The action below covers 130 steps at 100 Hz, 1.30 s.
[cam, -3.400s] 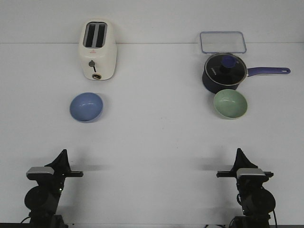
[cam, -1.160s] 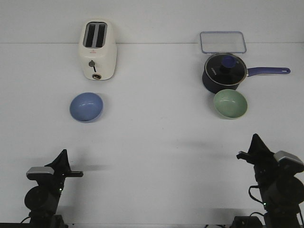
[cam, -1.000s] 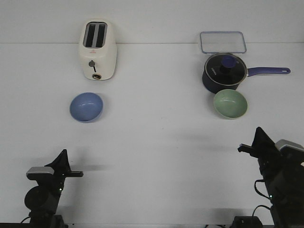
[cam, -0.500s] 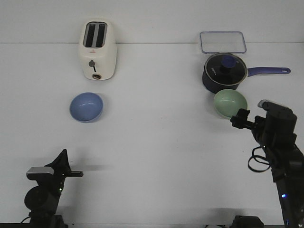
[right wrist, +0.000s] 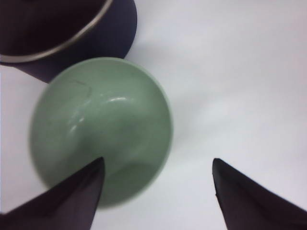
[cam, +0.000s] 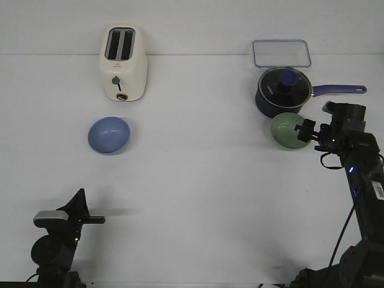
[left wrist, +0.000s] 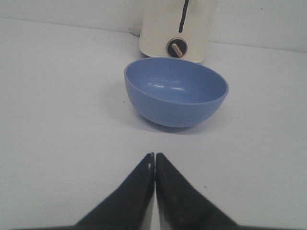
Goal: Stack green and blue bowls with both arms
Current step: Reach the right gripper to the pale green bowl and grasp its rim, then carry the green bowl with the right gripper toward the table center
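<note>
Green bowl (cam: 290, 131) sits at my right gripper (cam: 308, 133), its rim by the fingertips, in the front view; my left gripper (cam: 81, 204) is well short of the blue bowl (cam: 109, 134). Left wrist: fingers (left wrist: 134, 191) pressed together, blue bowl straight ahead, apart. Right wrist: fingers (right wrist: 72, 196) spread, one over the green bowl's hollow, one outside its rim.

Blue bowl (left wrist: 176, 92) upright on white table (left wrist: 57, 120), hollow open upward, rim level. Cream toaster (left wrist: 178, 29) just behind bowl at 12 o'clock, dark lever slot and round knob facing camera; only lower part in frame. Left gripper (left wrist: 154, 165) at 6 o'clock from bowl, black fingertips (left wrist: 141, 176) pressed together into point. Gripper apart from bowl, bare table between.
</note>
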Motion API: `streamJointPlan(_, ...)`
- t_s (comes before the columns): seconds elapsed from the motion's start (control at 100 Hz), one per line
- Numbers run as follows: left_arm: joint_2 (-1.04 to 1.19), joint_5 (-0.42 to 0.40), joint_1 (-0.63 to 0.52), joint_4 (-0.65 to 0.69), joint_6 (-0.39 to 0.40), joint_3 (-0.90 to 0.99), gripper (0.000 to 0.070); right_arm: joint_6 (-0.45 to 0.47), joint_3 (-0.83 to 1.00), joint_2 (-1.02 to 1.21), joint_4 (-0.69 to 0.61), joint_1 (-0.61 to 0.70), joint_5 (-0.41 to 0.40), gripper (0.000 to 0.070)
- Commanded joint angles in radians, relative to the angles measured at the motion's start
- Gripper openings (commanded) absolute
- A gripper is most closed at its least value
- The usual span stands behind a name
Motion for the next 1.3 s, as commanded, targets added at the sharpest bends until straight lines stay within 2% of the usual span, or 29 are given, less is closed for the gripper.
streamJointPlan(0.0, -0.002, 0.0, -0.002, 0.01, 0.016, -0.019, 0.0015, -0.039, 0.024, 0.05, 0.023, -0.001, 0.0, 0.0448)
streamJointPlan(0.16, -0.002, 0.0, -0.002, 0.01, 0.016, -0.019, 0.0015, -0.04, 0.024, 0.132, 0.087, -0.001, 0.0, 0.0445)
streamJointPlan(0.28, -0.002, 0.0, -0.002, 0.01, 0.016, -0.019, 0.0015, -0.04, 0.024, 0.177, 0.122, -0.001, 0.0, 0.0397)
streamJointPlan(0.39, -0.002, 0.0, -0.002, 0.01, 0.016, -0.019, 0.0015, -0.034, 0.024, 0.21, 0.138, -0.001, 0.0, 0.0392)
streamJointPlan(0.43, -0.002, 0.0, -0.002, 0.01, 0.016, -0.019, 0.0015, -0.029, 0.024, 0.22, 0.142, -0.001, 0.0, 0.0332)
streamJointPlan(0.51, -0.002, 0.0, -0.002, 0.01, 0.016, -0.019, 0.0015, -0.021, 0.024, 0.227, 0.149, -0.001, 0.0, 0.0147)
streamJointPlan(0.55, -0.002, 0.0, -0.002, 0.01, 0.016, -0.019, 0.0015, -0.018, 0.024, 0.227, 0.154, -0.001, 0.0, 0.0084)
streamJointPlan(0.72, -0.002, 0.0, -0.002, 0.01, 0.016, -0.019, 0.0015, 0.019, 0.024, 0.227, 0.164, -0.002, 0.0, 0.0005)
streamJointPlan(0.89, -0.002, 0.0, -0.002, 0.01, 0.016, -0.019, 0.0015, 0.031, 0.024, 0.207, 0.17, -0.002, -0.005, 0.0005)
streamJointPlan(1.01, -0.002, 0.0, -0.002, 0.01, 0.016, -0.019, 0.0015, 0.034, 0.024, 0.143, 0.159, -0.005, -0.064, 0.0005)
streamJointPlan(1.19, -0.002, 0.0, -0.002, 0.01, 0.016, -0.019, 0.0015, -0.006, 0.024, -0.025, 0.048, 0.016, -0.189, 0.0005)
streamJointPlan(1.29, -0.002, 0.0, -0.002, 0.01, 0.016, -0.019, 0.0015, -0.039, 0.024, -0.1, -0.038, 0.069, -0.214, 0.0005)
